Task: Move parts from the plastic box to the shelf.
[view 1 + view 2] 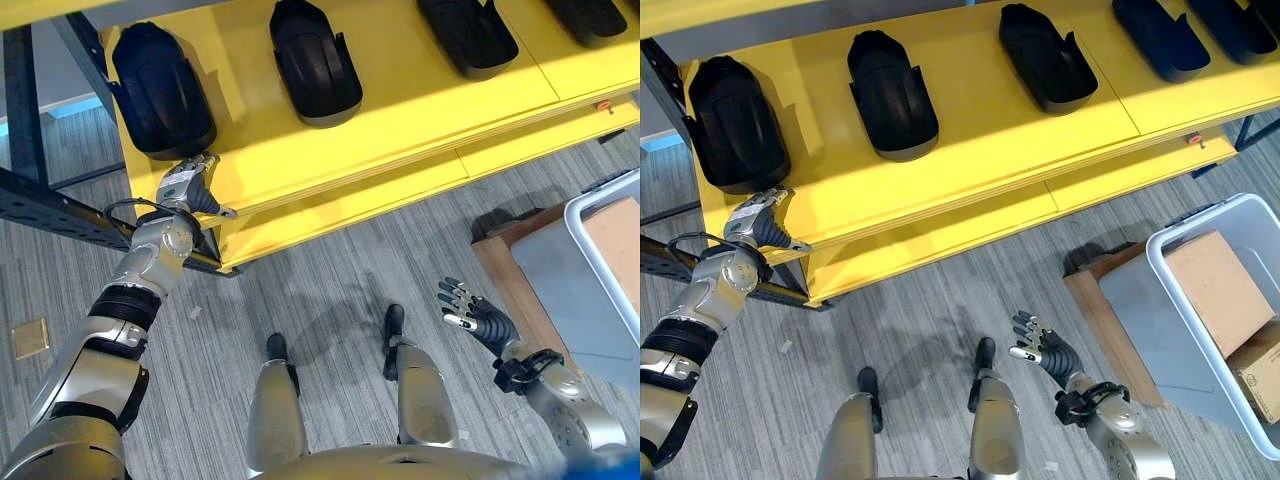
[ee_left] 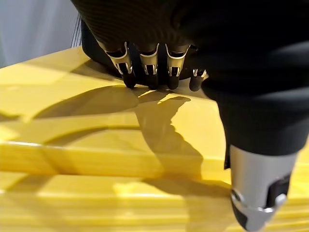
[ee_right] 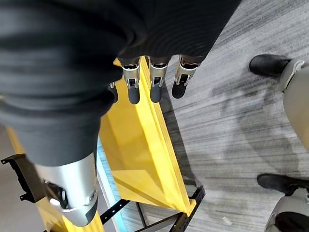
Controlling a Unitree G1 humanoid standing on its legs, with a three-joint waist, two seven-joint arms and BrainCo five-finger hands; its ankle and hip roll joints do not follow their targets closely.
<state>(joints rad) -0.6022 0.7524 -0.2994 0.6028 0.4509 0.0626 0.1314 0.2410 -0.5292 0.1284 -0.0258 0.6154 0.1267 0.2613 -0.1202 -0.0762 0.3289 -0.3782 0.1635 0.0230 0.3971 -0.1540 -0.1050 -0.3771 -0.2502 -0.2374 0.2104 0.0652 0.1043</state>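
The yellow shelf [image 1: 970,150] carries a row of black parts: the leftmost part [image 1: 735,125] sits near the shelf's left end, a second part [image 1: 890,95] stands beside it, a third [image 1: 1045,70] further right, and two more at the far right, cut by the picture edge. The left hand [image 1: 188,185] is at the front edge of the shelf just below the leftmost part, fingers [image 2: 147,70] relaxed and empty, their tips over the yellow board close to the part's base; whether they touch it cannot be told. A dark perforated frame rail [image 1: 50,210] runs past the left arm at the shelf's corner. The right hand [image 1: 1045,350] hangs low over the grey floor [image 1: 920,310], fingers spread and straight, holding nothing. To its right stands the plastic box [image 1: 1170,300], pale grey, resting on a brown wooden base [image 1: 1095,310]. Inside it lie brown cartons [image 1: 1220,285]; black parts in it cannot be made out.
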